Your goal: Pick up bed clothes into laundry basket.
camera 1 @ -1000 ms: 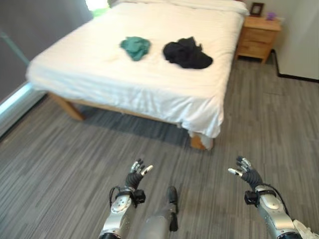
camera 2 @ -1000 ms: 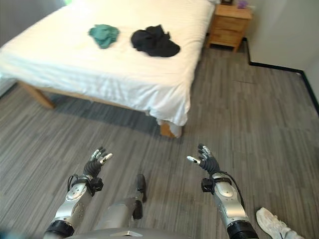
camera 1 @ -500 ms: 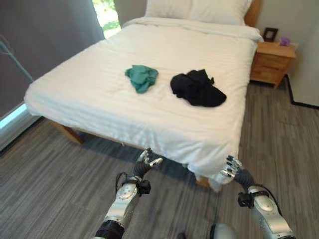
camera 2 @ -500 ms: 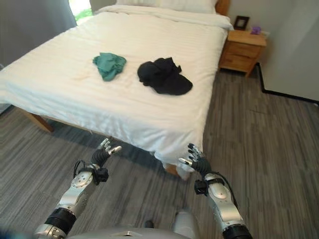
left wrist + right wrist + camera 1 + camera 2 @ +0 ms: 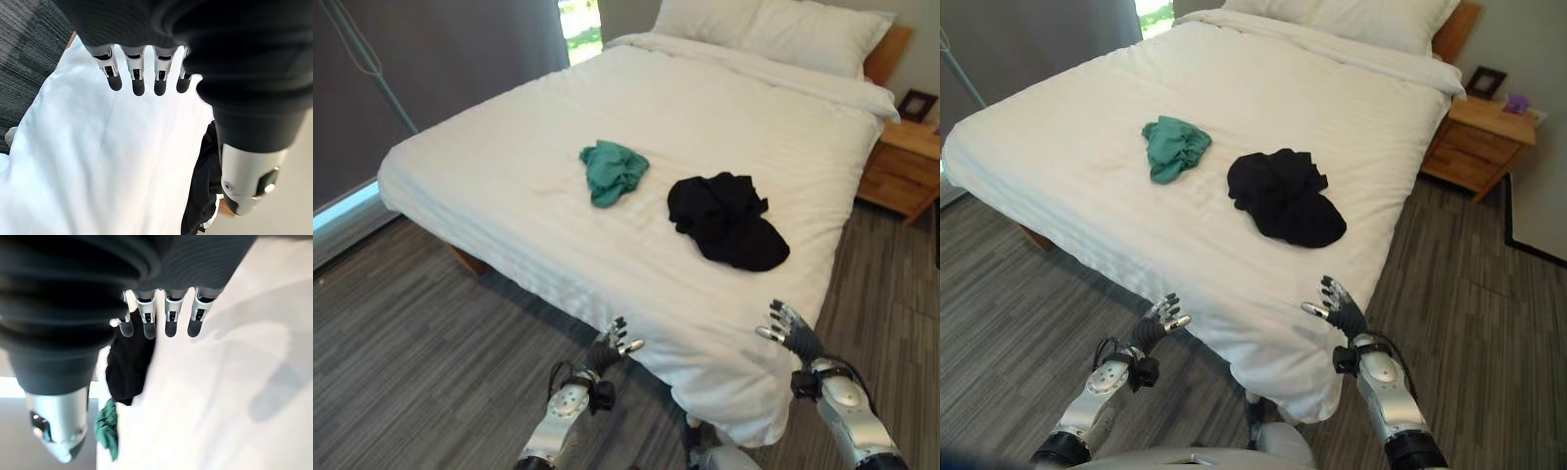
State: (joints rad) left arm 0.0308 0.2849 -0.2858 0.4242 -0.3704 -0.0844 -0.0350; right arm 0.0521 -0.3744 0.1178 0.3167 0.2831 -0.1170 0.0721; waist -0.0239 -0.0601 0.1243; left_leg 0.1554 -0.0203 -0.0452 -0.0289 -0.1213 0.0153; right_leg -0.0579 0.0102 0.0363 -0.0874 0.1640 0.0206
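Bed (image 5: 509,166): white sheet, fills upper and centre of the left eye view; near corner hangs down at lower centre, between the two hands
Green garment (image 5: 612,171): crumpled, on the sheet just above centre of frame, apart from the black one
Black garment (image 5: 724,220): larger heap, right of centre on the sheet, nearer the right hand than the left
Left hand (image 5: 612,345): lower centre-left of the left eye view, at the bed's near edge; fingers (image 5: 138,81) straight and spread, holding nothing
Right hand (image 5: 788,333): lower right, over the corner of the sheet; fingers (image 5: 170,320) straight, empty
Left wrist view: white sheet past the fingers, edge of the black garment, strip of grey floor
Right wrist view: both garments in line beyond the fingers; green one further off
Pillows (image 5: 1371,20): white, top of frame at the head of the bed
Nightstand (image 5: 1479,142): wooden, upper right beside the bed; small picture frame (image 5: 1485,80) on top, plainer in the right eye view
Floor (image 5: 401,323): grey planks, left and right of the bed
Curtain (image 5: 440,69): dark, upper left
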